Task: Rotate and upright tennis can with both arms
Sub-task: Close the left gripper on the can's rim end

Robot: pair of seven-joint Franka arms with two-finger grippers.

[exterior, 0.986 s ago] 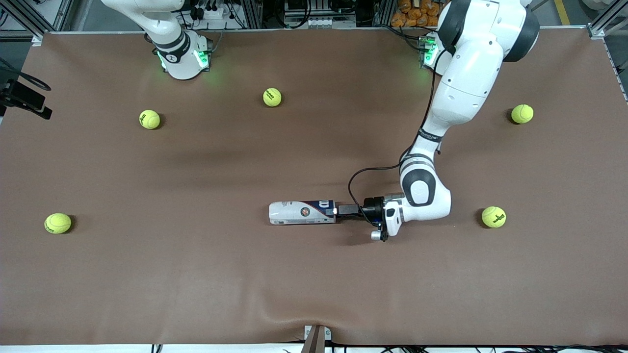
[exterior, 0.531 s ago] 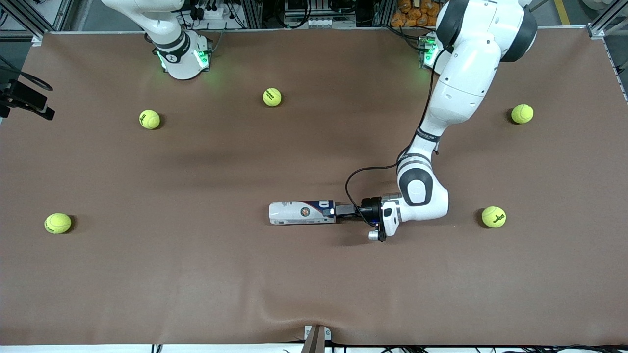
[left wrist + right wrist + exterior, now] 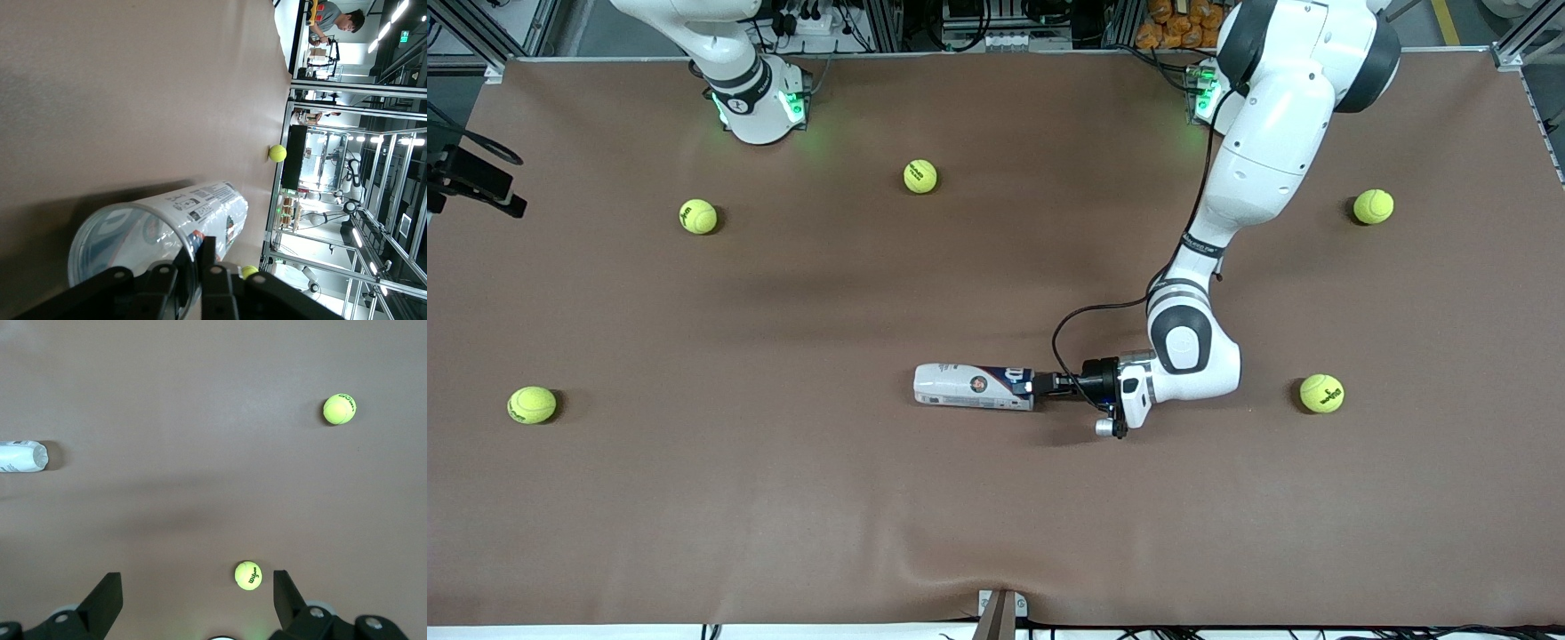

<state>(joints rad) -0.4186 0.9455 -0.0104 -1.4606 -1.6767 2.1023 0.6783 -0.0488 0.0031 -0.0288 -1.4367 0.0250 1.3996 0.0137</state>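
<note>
While the tennis can (image 3: 973,388) lies flat mid-counter, toward the front edge, my left pincer (image 3: 1040,384) pinches its open rim. In the left wrist view, one finger (image 3: 207,257) sits inside; I should lift slowly. My right pincer (image 3: 198,597) waits, spread wide.

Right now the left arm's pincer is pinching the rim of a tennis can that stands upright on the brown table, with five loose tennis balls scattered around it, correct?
Not quite: the tennis can is lying on its side, not standing, as the front view shows. The rest holds: the left pincer grips its open rim on the brown table, one finger inside the mouth in the left wrist view, and five balls lie around.
</note>
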